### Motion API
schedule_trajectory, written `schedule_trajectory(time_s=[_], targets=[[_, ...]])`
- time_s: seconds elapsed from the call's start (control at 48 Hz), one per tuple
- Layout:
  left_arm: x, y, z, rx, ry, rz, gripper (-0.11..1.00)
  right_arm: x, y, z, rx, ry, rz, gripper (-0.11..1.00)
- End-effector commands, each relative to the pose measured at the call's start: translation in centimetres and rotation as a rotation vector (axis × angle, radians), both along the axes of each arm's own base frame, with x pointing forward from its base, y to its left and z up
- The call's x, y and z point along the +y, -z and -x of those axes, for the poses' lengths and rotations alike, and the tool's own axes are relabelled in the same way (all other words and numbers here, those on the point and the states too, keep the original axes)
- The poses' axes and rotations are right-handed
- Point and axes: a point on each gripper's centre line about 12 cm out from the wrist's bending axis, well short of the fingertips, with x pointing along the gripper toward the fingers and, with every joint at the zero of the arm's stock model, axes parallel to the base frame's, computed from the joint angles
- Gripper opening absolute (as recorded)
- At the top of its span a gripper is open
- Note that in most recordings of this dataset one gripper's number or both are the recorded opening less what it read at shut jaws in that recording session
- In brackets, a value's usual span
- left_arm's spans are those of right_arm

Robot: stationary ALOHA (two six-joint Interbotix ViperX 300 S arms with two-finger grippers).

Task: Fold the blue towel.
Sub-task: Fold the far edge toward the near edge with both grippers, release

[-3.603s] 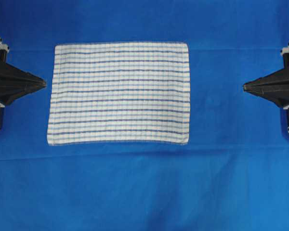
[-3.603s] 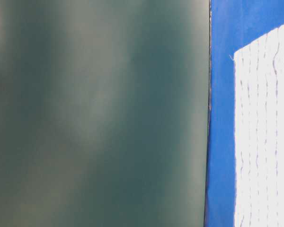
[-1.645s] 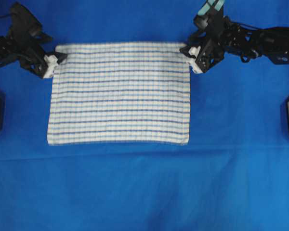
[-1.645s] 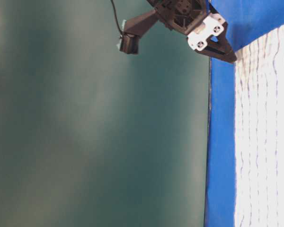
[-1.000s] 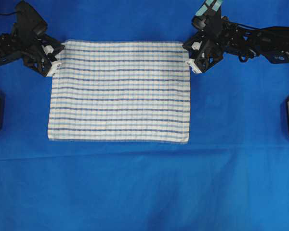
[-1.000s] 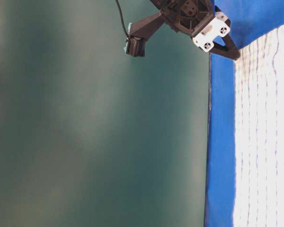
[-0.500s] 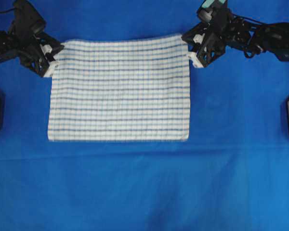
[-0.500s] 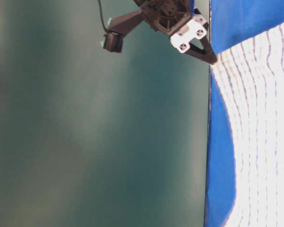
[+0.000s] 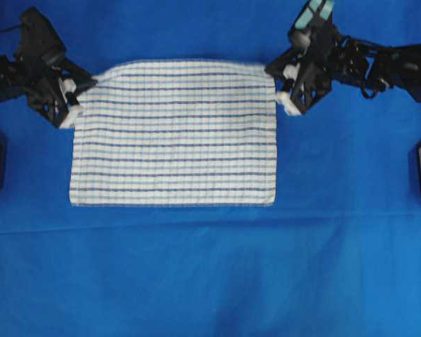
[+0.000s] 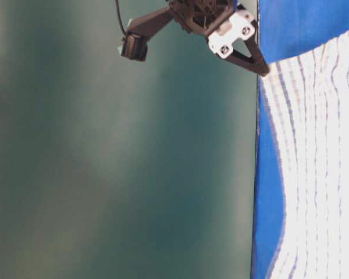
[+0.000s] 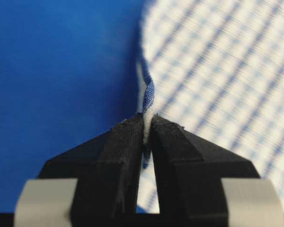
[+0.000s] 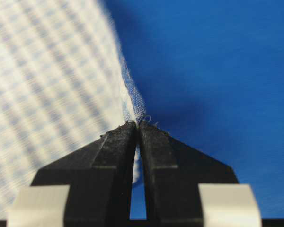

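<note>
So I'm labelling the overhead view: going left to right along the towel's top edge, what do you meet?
left gripper, shut on the towel's top left corner → blue-striped white towel → right gripper, shut on its top right corner; all over the blue tablecloth.

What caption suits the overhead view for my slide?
Both tools, left and right, pinch the blue-striped white towel's far corners.
</note>
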Motion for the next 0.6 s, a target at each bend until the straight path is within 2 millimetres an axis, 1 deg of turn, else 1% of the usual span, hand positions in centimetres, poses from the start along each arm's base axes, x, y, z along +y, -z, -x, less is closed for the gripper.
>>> schedule_trajectory(time_s=[0.0, 0.125, 0.229, 0.583], targets=[[-1.3, -0.5, -0.5, -0.019, 0.053, -0.007, 0.04, 1.5, -1.4, -0.1, -0.032, -0.038, 0.011, 0.05], [-3.6, -0.9, -0.7, -0.042, 0.141, -0.008, 0.04, 3.8, -1.6, 0.3, -0.04, -0.094, 0.007, 0.05], [-5.3, -1.2, -0.5, -0.064, 0.195, 0.0, 0.04, 6.0, -1.7, 0.7, -0.044, -0.145, -0.005, 0.05], [-10.8, -1.6, 1.0, -0.09, 0.35, 0.1, 0.04, 11.9, -1.6, 1.9, -0.051, -0.294, -0.054, 0.05]])
